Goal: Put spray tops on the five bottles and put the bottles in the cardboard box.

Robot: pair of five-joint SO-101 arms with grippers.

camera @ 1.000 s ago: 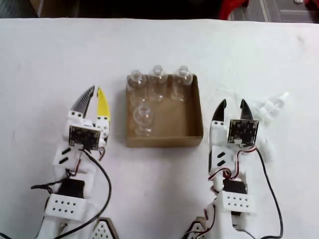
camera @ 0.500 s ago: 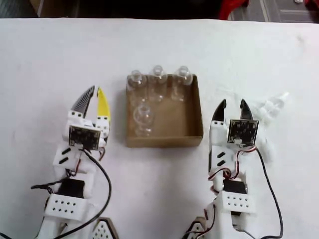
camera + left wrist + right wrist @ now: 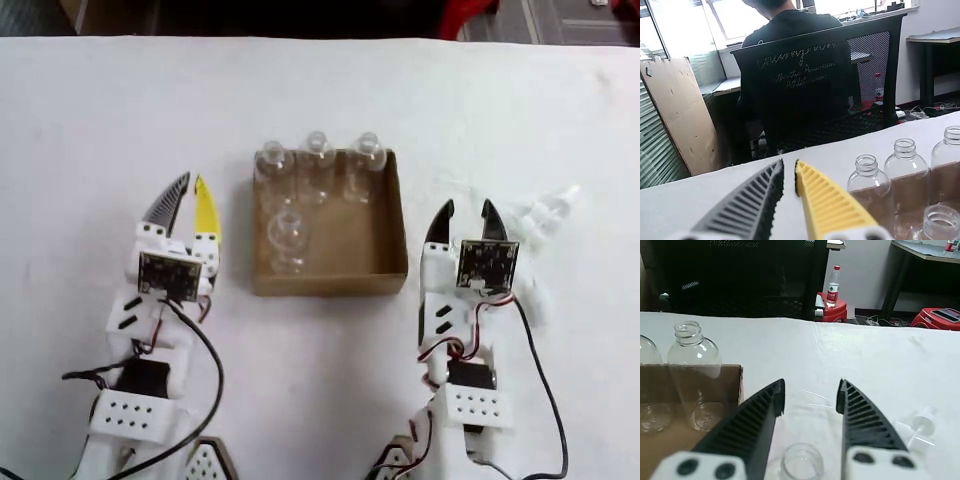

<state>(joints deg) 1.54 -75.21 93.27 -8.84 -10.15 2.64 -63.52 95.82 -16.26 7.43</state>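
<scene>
Nothing has moved since the earlier frames: both of my arms and every bottle lie as they did.

My left claw [image 3: 191, 190] rests low over the counter [image 3: 120, 110], just beside the left wall of the cardboard box [image 3: 392, 268]. Its grey and yellow fingers are all but together, with a thin slit between them, and they hold nothing. My right claw [image 3: 467, 208] sits just beside the box's right wall, towards the near right corner. Its black fingers are apart and also hold nothing.

The cardboard box stands mid-counter between my two arms. Three bottles [image 3: 317, 160] stand upright in a row against its far wall, their necks open. A fourth bottle [image 3: 288, 240] stands alone nearer the middle of the box, on its left half.

In my right wrist view the open mouth of a fifth bottle [image 3: 801, 461] shows on the counter below the gap between my right fingers, outside the box.

White spray tops [image 3: 546, 212] lie on the counter just right of my right claw, towards the right edge.
</scene>
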